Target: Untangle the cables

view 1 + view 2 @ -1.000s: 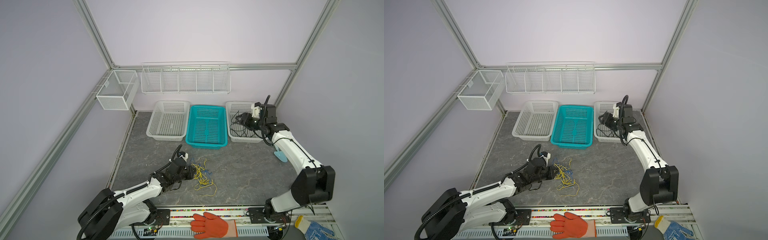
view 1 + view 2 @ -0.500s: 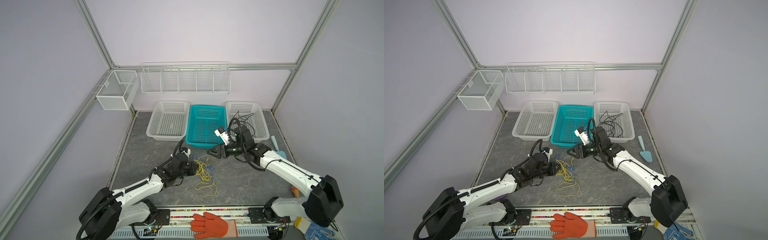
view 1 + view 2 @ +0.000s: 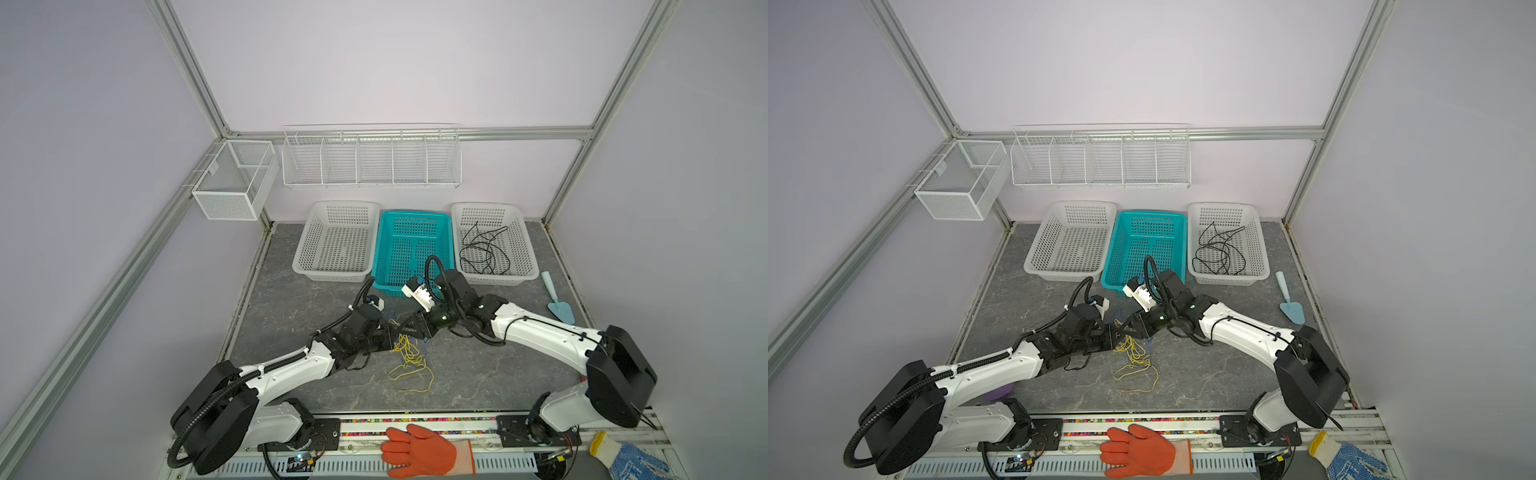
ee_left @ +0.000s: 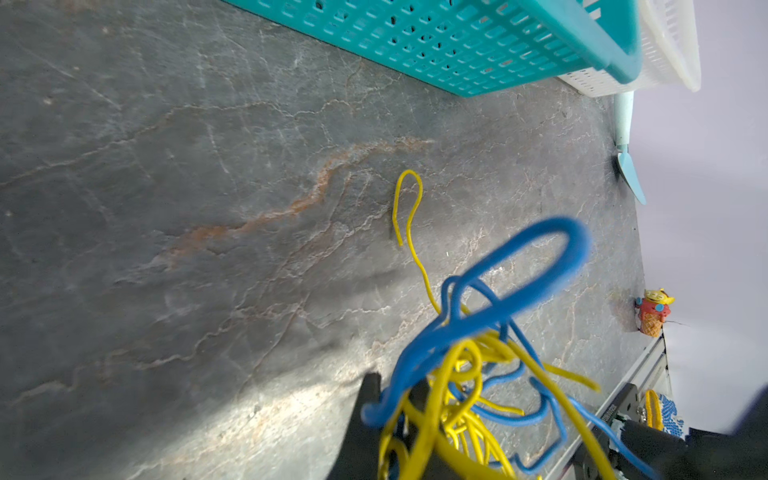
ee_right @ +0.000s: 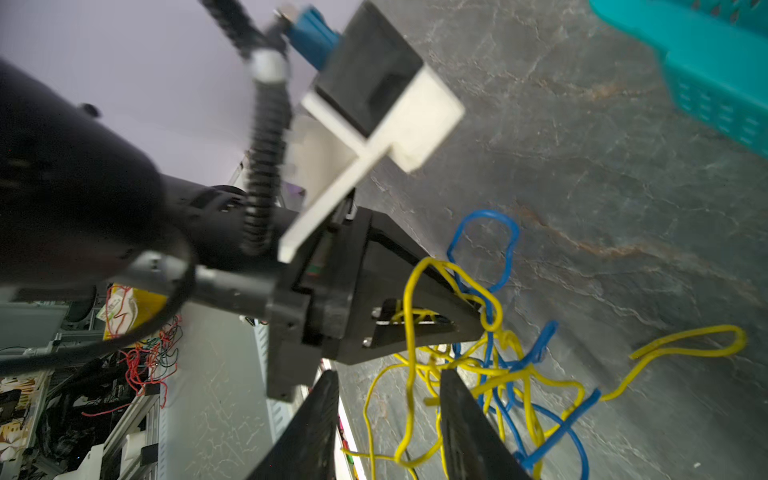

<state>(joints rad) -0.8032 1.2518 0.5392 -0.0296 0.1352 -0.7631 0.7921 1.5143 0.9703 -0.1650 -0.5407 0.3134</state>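
- Left fingers (image 4: pixel 370 415): closed tight on the cables (image 4: pixel 478 365), pinching blue and yellow strands of the knot at their tips. Loops spill out of the grip, and one large blue loop stands up beyond it.
- Right fingers (image 5: pixel 316 428): parted, with a clear gap between them. Yellow strands cross that gap; whether they touch either finger cannot be told.
- Both sets of fingers point at each other, tips near together over the knot. In both top views this is at the middle of the table (image 3: pixel 291 307), just in front of the teal basket (image 3: pixel 413 213).
- Cables, overall: blue and yellow are mixed at the grip, with part of the knot lifted off the table. A loose yellow length trails away from it and lies flat toward the front edge.
- Black cable (image 3: pixel 484 253): loosely coiled inside the right white basket (image 3: pixel 486 205), well apart from the knot.
- Left white basket (image 3: pixel 347 203): beside the teal basket, on its other side.
- Pale blue trowel (image 3: pixel 557 299): flat on the table, just beside the right white basket.
- Orange glove (image 3: pixel 419 451): lying on the front rail, between the two arm bases.
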